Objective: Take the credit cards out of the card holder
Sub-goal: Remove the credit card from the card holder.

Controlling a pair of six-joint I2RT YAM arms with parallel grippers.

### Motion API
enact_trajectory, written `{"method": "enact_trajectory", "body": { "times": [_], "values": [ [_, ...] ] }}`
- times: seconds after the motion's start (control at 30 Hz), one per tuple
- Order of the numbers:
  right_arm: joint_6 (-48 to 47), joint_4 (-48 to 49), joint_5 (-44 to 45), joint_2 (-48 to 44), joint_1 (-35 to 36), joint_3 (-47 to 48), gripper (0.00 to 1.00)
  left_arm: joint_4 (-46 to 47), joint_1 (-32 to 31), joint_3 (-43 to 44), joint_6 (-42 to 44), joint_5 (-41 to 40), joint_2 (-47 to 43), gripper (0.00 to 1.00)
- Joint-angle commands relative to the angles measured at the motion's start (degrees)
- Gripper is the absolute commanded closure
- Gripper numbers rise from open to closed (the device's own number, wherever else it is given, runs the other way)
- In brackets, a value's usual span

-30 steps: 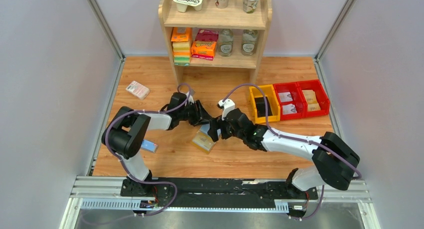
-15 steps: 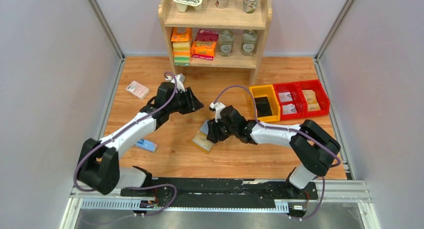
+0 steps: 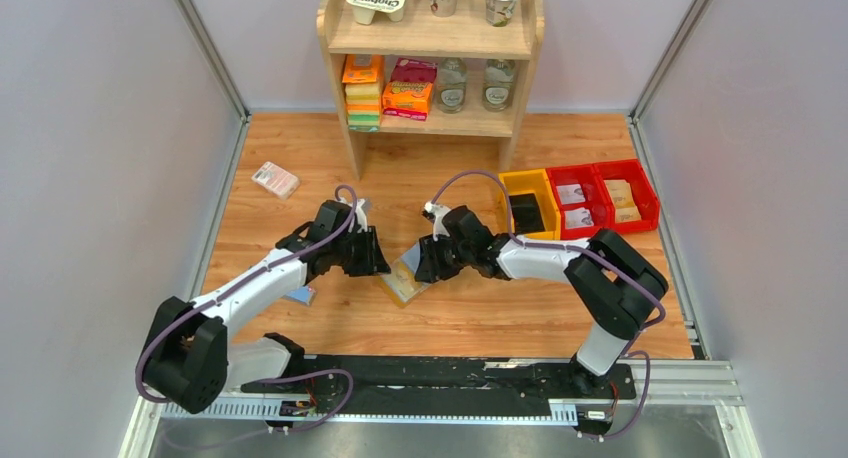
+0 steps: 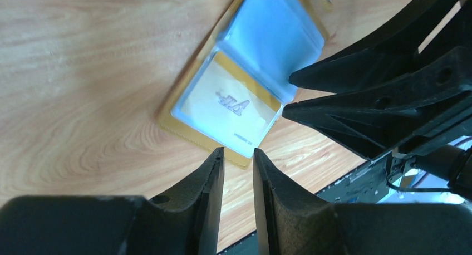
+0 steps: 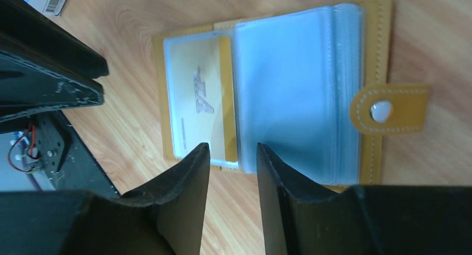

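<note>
The card holder (image 3: 403,280) lies open on the wooden table, tan with clear blue-grey sleeves. In the right wrist view the card holder (image 5: 334,88) shows a snap strap (image 5: 389,110) and a cream and yellow credit card (image 5: 197,99) inside its left sleeve. The same card (image 4: 228,107) appears in the left wrist view. My left gripper (image 4: 238,155) hovers just off the holder's card-side edge, jaws a narrow gap apart with nothing between them. My right gripper (image 5: 232,152) stands at the holder's other side near the fold, open and holding nothing. Both grippers (image 3: 375,255) (image 3: 425,261) flank the holder.
A wooden shelf (image 3: 430,38) with boxes, jars and cups stands at the back. Yellow and red bins (image 3: 580,200) sit at the right. A pink-white packet (image 3: 275,179) lies far left, and a blue bar (image 3: 300,295) lies under the left arm.
The left arm swung away toward the back, then came down beside the holder's left edge with narrower jaws. The right gripper narrowed and stayed at the holder, which now lies open.
</note>
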Motion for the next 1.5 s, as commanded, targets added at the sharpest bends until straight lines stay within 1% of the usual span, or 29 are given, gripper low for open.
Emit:
{"method": "enact_trajectory", "body": {
  "times": [0.0,0.1,0.27,0.4,0.63,0.73,0.93,1.1,1.27,1.47],
  "values": [
    [7.2,2.6,-2.6,0.5,2.1,-1.0,0.61,0.5,-0.2,0.2,0.4,3.3,2.6,0.67],
    [9.8,1.9,-2.0,1.2,3.6,0.2,0.63,0.4,-0.2,0.8,0.5,2.0,4.8,0.67],
    [12.2,-1.2,4.4,-2.6,4.4,1.5,0.62,0.5,-0.3,1.8,0.9,1.2,7.1,0.68],
    [12.3,-1.6,5.1,-4.2,4.4,3.9,0.62,1.0,-0.3,2.1,1.7,0.6,7.8,0.71],
    [15.2,0.9,4.1,0.5,4.3,7.6,0.66,1.5,-0.6,3.3,2.7,0.1,9.4,0.72],
    [16.7,1.6,4.9,2.0,3.9,7.2,0.67,1.9,-0.6,3.9,2.9,-0.5,10.9,0.73],
    [21.7,10.1,-0.5,5.0,-0.4,0.4,0.68,2.3,-0.7,3.7,3.3,-1.1,13.6,0.75],
    [23.8,14.5,-4.3,7.9,-3.1,-2.9,0.68,2.3,-0.7,3.1,3.3,-1.6,15.6,0.77],
    [23.7,15.0,-5.0,7.9,-3.7,-3.5,0.68,2.2,-0.7,2.2,3.5,-1.8,16.4,0.8],
    [22.9,15.1,-6.5,6.9,-3.7,-1.5,0.68,2.2,-0.7,1.3,3.5,-2.2,16.6,0.82]
  ]
}}
